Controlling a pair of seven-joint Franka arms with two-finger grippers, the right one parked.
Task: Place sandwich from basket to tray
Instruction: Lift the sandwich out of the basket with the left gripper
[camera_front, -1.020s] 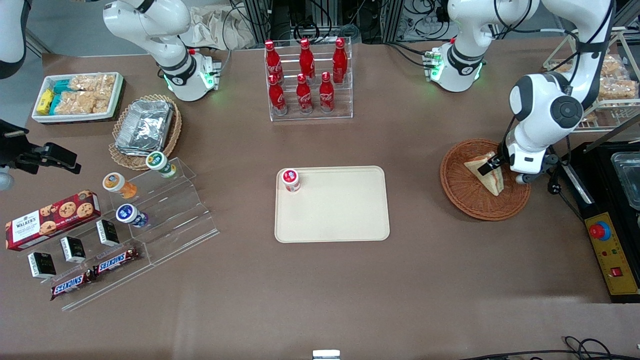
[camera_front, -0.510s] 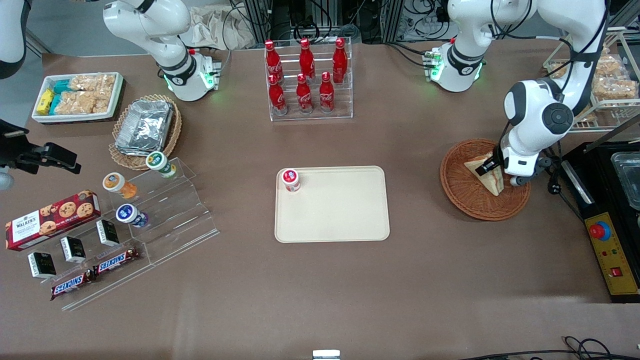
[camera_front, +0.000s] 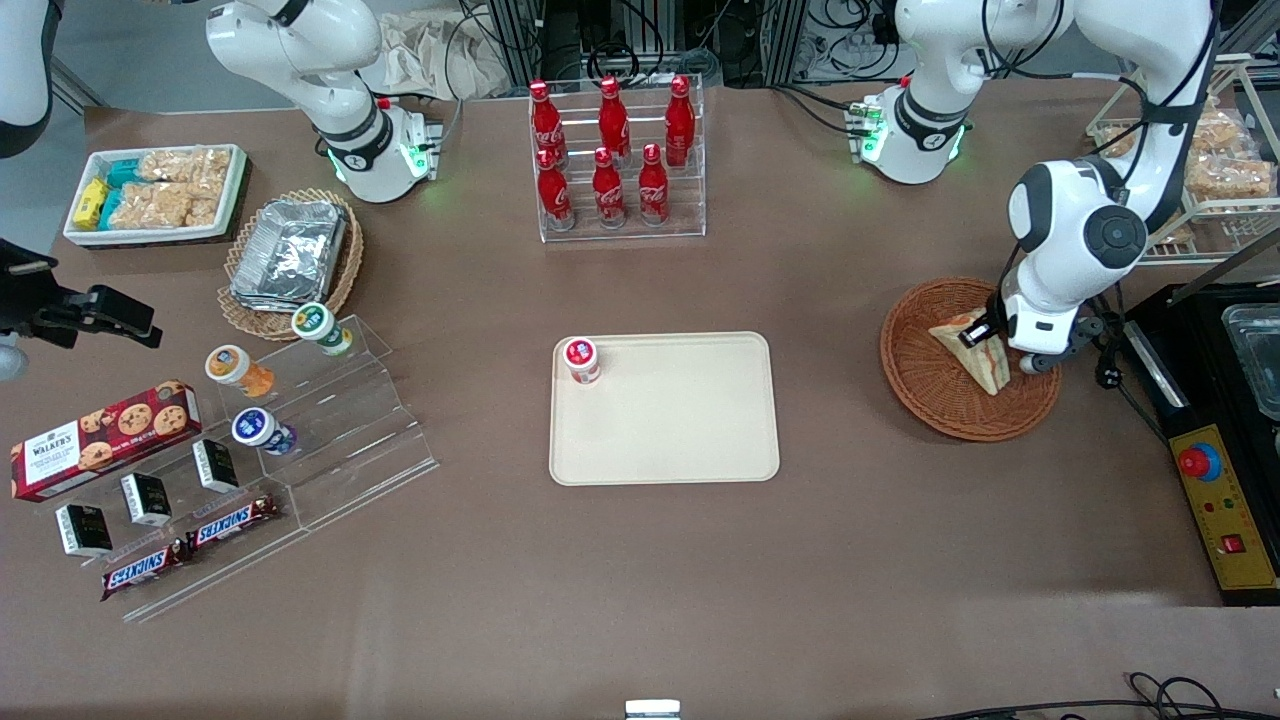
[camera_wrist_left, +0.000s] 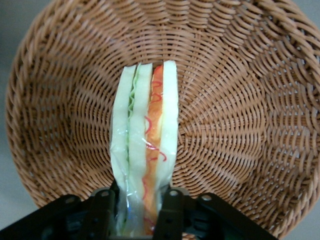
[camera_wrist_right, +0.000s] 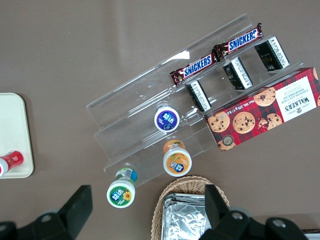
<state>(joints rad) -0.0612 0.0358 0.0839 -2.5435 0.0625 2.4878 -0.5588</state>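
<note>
Your left arm's hand (camera_wrist_left: 140, 205) is clamped on one end of the small triangular wedge of pale white bread with red and green filling (camera_front: 975, 352), which stands on edge inside the round reddish-brown wicker basket (camera_front: 920, 385) at the right of the front frame. Its long axis runs straight out from the fingers. From there, the flat cream-beige rectangular plastic tray (camera_front: 690, 440) lies well apart at frame centre, so I judge you must lift over the rim, then carry toward the parked arm's end of the counter.

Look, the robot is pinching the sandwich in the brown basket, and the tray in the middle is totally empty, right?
Not quite. The tray is not empty: the front view shows a small red-capped bottle standing in one corner of it. The rest holds: the gripper has its jaws shut on the sandwich, over the brown basket, as the left wrist view shows.
</note>
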